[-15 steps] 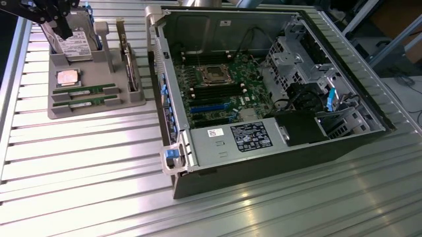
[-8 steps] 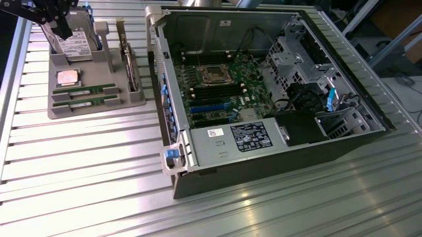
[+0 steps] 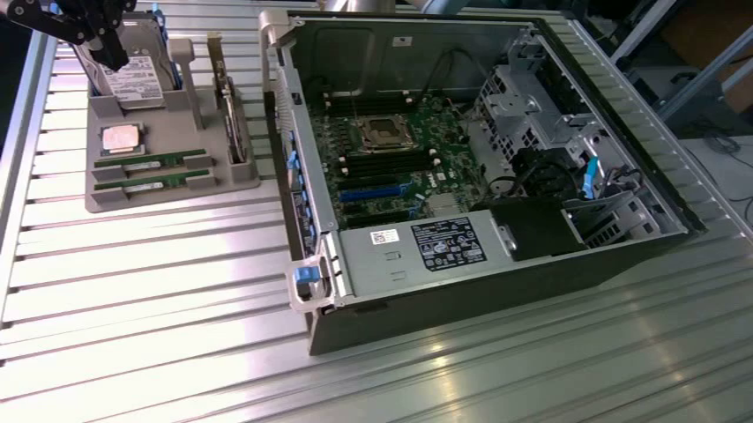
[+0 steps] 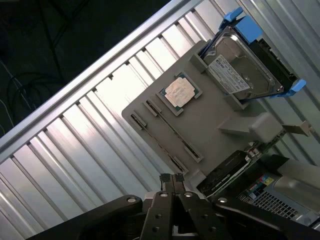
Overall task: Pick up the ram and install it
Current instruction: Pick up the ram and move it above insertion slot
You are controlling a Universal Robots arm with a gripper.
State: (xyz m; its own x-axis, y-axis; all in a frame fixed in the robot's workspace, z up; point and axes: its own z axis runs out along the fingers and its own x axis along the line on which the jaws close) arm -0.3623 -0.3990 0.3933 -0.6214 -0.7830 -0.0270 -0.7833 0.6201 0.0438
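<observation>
Gripper (image 3: 116,62) shut tight, fingers pressed together, and you're holding nothing. You're hanging above the ram end of the gray holder (image 3: 176,196). Your ram sticks (image 3: 151,160) sit close to the fingertips in the wrist view, at the holder's opposite end from the hard drive, past the processor chip (image 3: 122,138). They're two long, thin green boards, side by side, on edge in their slots.

On your bench (image 3: 141,300), the tray (image 3: 153,198) sits to the exterior view's left of the open computer case (image 3: 471,308). In the tray, the hard drive (image 3: 139,79) stands rearmost, the processor (image 3: 122,138) before it, two ram sticks (image 3: 151,160) frontmost, and the card (image 3: 232,115) nearest the case.
</observation>
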